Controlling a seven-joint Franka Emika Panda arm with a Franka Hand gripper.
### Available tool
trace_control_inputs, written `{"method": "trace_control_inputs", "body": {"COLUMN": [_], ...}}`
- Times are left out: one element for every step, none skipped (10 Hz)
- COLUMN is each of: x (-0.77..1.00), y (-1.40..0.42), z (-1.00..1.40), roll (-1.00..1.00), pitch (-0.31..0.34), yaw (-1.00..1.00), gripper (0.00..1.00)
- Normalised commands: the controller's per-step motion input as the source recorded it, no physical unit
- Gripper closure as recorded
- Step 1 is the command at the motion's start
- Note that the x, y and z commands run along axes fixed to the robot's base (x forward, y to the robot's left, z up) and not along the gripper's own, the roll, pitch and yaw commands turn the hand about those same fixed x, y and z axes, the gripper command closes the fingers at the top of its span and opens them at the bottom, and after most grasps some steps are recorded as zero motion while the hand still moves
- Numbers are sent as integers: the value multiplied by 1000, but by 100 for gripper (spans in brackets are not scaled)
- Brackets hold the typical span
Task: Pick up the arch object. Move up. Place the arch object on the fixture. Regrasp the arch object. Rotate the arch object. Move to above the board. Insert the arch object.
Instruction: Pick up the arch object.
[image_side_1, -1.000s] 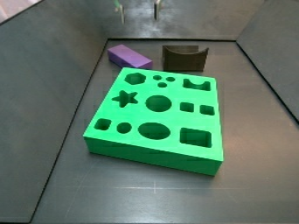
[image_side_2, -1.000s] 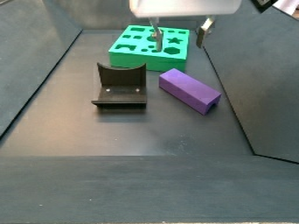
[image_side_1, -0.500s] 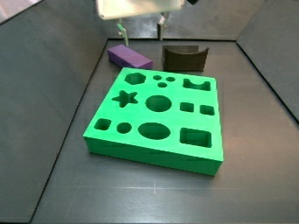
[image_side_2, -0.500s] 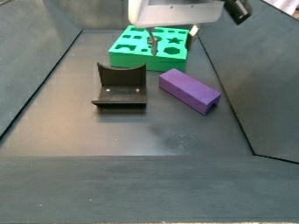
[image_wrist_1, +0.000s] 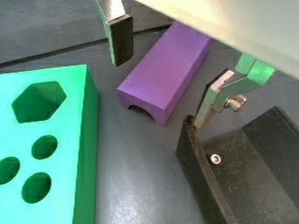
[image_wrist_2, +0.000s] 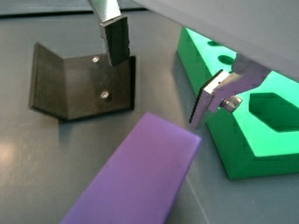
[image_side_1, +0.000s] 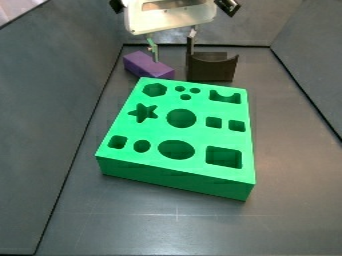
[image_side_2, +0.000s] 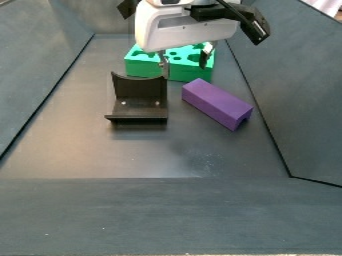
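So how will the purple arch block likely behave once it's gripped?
The arch object looks like a stiff, matte block with flat sides, so the open end effector hovering around it probably grips it without slip. Lying flat on the floor, it seems unlikely to roll or tip.

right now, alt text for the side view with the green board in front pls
The open gripper hangs above the floor between the purple arch object and the dark fixture, holding nothing. The green board with its shaped cut-outs fills the foreground.
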Motion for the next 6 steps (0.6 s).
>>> {"method": "trace_control_inputs", "body": {"x": [-571,-560,-574,243,820,971], "y": [151,197,31,-31,143,320], "z": [-271,-229,-171,-29,-246,-551], "roll": [437,443,453,149,114,201], "pitch": [64,87,111,0,21,111], "yaw": [263,214,254,0,0,80], "gripper": [0,0,0,0,0,0]}}
